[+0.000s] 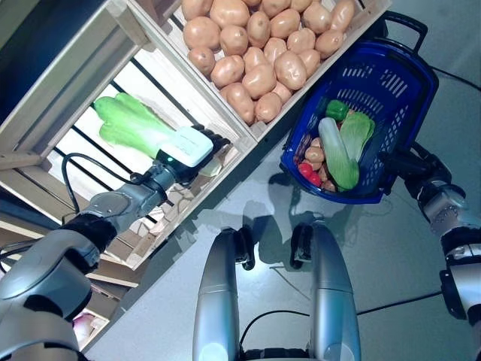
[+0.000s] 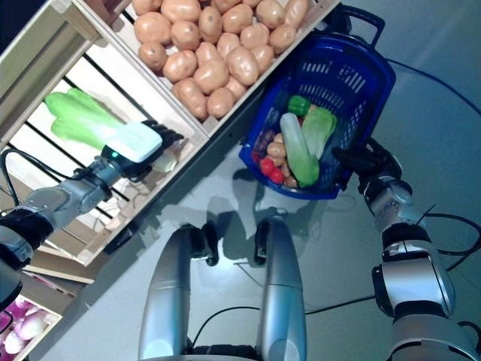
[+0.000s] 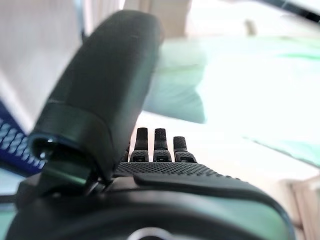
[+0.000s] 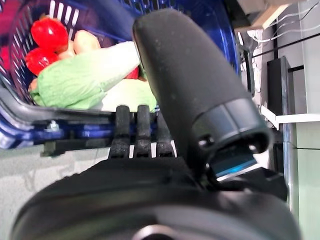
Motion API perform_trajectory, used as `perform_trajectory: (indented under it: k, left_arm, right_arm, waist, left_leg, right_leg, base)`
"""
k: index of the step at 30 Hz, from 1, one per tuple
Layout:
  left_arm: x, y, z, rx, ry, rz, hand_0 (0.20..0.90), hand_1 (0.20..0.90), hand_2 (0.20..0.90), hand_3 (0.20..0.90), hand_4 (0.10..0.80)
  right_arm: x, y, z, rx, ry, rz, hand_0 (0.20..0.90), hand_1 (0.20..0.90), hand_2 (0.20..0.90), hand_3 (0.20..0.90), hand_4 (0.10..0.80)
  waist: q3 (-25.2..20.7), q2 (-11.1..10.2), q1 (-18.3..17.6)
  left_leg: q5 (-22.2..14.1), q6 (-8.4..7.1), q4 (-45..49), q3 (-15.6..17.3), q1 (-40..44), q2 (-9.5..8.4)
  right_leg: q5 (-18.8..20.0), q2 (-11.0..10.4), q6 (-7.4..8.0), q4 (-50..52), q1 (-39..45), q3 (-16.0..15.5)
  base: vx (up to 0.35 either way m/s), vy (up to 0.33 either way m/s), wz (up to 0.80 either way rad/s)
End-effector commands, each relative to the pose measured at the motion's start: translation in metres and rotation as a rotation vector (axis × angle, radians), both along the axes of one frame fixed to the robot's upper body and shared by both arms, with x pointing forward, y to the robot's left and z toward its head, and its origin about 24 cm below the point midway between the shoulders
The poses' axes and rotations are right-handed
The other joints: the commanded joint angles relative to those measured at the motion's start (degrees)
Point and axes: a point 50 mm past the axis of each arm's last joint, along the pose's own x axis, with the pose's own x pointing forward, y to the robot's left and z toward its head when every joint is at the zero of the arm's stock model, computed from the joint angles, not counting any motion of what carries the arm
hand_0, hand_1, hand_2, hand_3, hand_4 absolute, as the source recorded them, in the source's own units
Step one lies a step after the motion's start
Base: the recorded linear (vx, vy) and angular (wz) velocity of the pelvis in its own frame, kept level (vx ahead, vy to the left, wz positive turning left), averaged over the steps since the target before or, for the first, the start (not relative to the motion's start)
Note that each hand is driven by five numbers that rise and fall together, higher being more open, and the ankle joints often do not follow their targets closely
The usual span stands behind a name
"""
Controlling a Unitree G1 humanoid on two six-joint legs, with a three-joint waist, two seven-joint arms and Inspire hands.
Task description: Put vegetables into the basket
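The blue basket (image 1: 409,71) stands on the floor next to the wooden stand. It holds pale green leafy cabbages (image 1: 338,156), a green pepper (image 1: 337,110), small red vegetables (image 1: 308,171) and small potatoes (image 1: 314,154). My left hand (image 1: 189,147) reaches into a lower shelf, fingers straight, right at the white stem end of a green leafy cabbage (image 1: 131,124). That cabbage also shows past the fingers in the left wrist view (image 3: 180,95). My right hand (image 1: 406,162) is beside the basket's near rim with straight fingers (image 4: 137,130) and holds nothing.
The wooden stand (image 1: 68,83) runs along the left and top. Its potato crate (image 1: 259,129) overhangs right next to the basket. Wooden slats frame the shelf around my left hand. Grey floor (image 1: 391,248) lies below the basket.
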Motion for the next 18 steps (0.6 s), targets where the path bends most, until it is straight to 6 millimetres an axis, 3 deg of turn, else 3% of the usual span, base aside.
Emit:
perform_trajectory:
  k: [1, 8, 18]
  left_arm:
    - [0.014, 0.019, 0.053, -0.039, -0.145, 0.144, 0.900, 0.900, 0.900, 0.900, 0.800]
    - [0.015, 0.035, 0.038, -0.058, -0.065, 0.300, 0.900, 0.900, 0.900, 0.900, 0.800]
    - [0.025, 0.034, 0.045, -0.226, -0.065, 0.396, 0.900, 0.900, 0.900, 0.900, 0.800]
  right_arm:
    - [-0.002, -0.020, 0.029, -0.016, -0.111, -0.056, 0.900, 0.900, 0.900, 0.900, 0.800]
    - [-0.003, -0.021, 0.029, -0.005, -0.112, -0.075, 0.900, 0.900, 0.900, 0.900, 0.800]
    - [0.005, -0.012, 0.038, 0.002, -0.145, -0.054, 0.900, 0.900, 0.900, 0.900, 0.800]
  waist:
    - [-0.3, 0.5, -0.3]
    - [-0.3, 0.5, -0.3]
    - [-0.3, 0.4, -0.3]
  left_leg:
    - [-0.8, 1.28, -4.4, 0.8, 2.8, -0.49]
    - [-0.7, 0.95, -4.6, 0.3, 1.0, -0.71]
    - [-0.7, 1.14, -3.3, 0.0, -2.9, -0.70]
  right_leg:
    - [3.6, -2.3, 1.01, -4.0, 3.8, -1.2]
    - [4.0, -2.4, 1.47, -4.4, 2.1, -1.1]
    - [4.5, -2.1, 1.57, -3.6, -1.5, -0.6]
  base:
    - [-0.038, -0.019, 0.00]
    - [-0.015, -0.005, 0.00]
    - [-0.003, 0.002, 0.00]
